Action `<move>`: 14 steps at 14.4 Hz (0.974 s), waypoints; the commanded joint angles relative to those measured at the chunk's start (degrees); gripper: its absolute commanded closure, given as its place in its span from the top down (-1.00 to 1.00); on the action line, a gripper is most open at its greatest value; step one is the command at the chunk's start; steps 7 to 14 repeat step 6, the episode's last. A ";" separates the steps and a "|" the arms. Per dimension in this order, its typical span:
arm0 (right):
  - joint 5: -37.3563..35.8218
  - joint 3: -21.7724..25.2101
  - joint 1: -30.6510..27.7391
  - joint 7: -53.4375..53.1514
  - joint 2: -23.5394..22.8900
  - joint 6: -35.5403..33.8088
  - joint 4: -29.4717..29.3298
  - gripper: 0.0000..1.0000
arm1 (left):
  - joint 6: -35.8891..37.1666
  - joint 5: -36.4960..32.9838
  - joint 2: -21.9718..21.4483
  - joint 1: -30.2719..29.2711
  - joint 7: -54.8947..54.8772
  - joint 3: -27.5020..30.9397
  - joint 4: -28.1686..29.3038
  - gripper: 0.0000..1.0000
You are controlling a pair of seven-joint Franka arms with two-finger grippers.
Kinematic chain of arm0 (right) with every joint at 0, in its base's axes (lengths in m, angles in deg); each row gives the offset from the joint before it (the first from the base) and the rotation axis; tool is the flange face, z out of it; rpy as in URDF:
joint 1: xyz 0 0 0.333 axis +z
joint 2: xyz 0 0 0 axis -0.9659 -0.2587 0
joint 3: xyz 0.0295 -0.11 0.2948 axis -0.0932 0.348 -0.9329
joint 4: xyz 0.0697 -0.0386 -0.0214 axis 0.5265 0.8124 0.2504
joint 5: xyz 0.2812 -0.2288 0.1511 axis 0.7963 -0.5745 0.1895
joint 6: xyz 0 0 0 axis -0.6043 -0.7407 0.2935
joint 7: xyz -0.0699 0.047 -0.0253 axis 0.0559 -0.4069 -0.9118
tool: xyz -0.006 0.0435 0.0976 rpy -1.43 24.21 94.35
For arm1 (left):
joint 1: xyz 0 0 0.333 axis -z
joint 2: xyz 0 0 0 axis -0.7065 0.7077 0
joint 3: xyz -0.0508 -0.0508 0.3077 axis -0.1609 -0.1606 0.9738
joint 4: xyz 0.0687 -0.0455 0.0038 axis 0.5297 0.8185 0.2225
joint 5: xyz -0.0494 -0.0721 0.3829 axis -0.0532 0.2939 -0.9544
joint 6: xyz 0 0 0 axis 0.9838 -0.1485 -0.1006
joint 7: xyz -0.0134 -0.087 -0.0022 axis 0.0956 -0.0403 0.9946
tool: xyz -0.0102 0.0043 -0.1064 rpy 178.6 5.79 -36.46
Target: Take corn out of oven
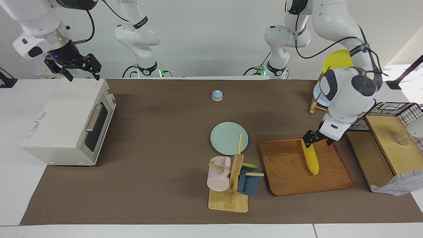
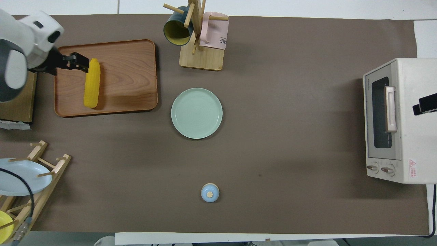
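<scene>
The yellow corn (image 1: 311, 159) lies slanted on the brown wooden tray (image 1: 287, 172) toward the left arm's end of the table; it also shows in the overhead view (image 2: 92, 83) on the tray (image 2: 126, 75). My left gripper (image 1: 316, 138) (image 2: 83, 62) hangs open over the end of the corn nearer the robots. The cream-white oven (image 1: 59, 122) (image 2: 409, 102) stands at the right arm's end, its dark glass door closed. My right gripper (image 1: 81, 70) hangs open and empty above the oven's top; only one finger (image 2: 425, 104) shows in the overhead view.
A pale green plate (image 1: 229, 138) (image 2: 196, 113) lies at mid-table. A wooden mug rack (image 1: 231, 185) with a pink and a blue mug stands beside the tray. A small blue bell (image 1: 217, 95) sits nearer the robots. A plate rack (image 1: 319, 105) and a black wire basket (image 1: 390, 112) flank the tray.
</scene>
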 commanded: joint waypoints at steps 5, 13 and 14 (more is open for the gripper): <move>0.56 2.06 0.74 0.09 0.30 0.24 0.14 1.00 | 15.85 -0.48 -5.03 -0.67 -3.95 2.87 -7.36 1.00; 0.56 1.97 0.65 0.09 0.48 0.24 0.23 1.00 | 16.20 -0.48 -5.03 -0.67 -4.21 2.78 -7.36 1.00; 0.56 1.97 0.65 0.09 0.48 0.24 0.23 1.00 | 16.20 -0.48 -5.03 -0.67 -4.21 2.78 -7.36 1.00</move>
